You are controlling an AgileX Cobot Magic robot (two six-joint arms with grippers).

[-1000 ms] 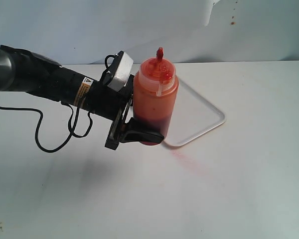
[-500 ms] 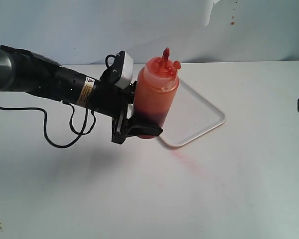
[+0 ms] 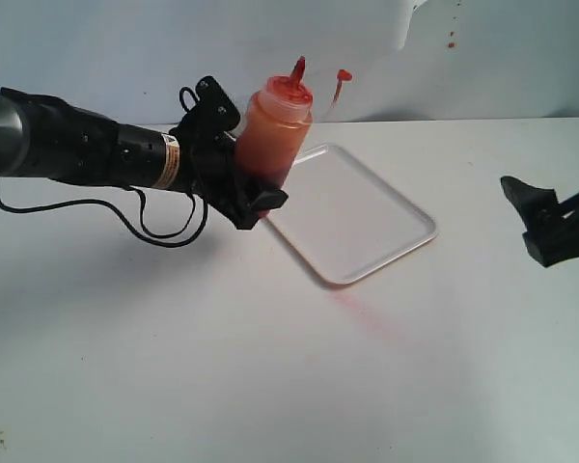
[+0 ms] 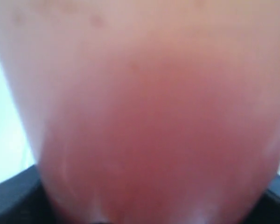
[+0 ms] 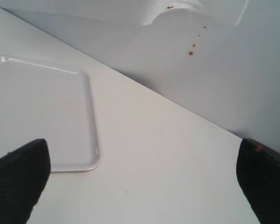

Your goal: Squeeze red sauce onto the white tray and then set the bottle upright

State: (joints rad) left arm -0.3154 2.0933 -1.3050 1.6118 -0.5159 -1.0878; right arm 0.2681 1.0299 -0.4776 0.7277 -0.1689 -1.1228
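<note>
My left gripper [image 3: 255,183] is shut on the lower part of the bottle [image 3: 270,135] and holds it in the air over the far left corner of the white tray [image 3: 367,217]. The bottle leans slightly to the right, red cap [image 3: 289,92] and nozzle up, and its tethered tip cover [image 3: 343,75] swings free. Red sauce [image 3: 259,162] shows dark through the bottle's wall. The bottle [image 4: 149,116] fills the left wrist view. My right gripper [image 3: 545,224] hovers open at the right edge, with nothing between its fingers [image 5: 18,179]. The tray [image 5: 37,107] looks plain white.
A faint red smear [image 3: 362,313] marks the white table just in front of the tray's near corner. Small red spots [image 3: 451,40] dot the pale back wall [image 5: 224,70]. The left arm's black cable [image 3: 164,231] hangs in loose loops below it.
My left arm has moved the bottle back to the left, turning the wrist, and the tip cover has swung out. My right gripper has come in from the right edge.
</note>
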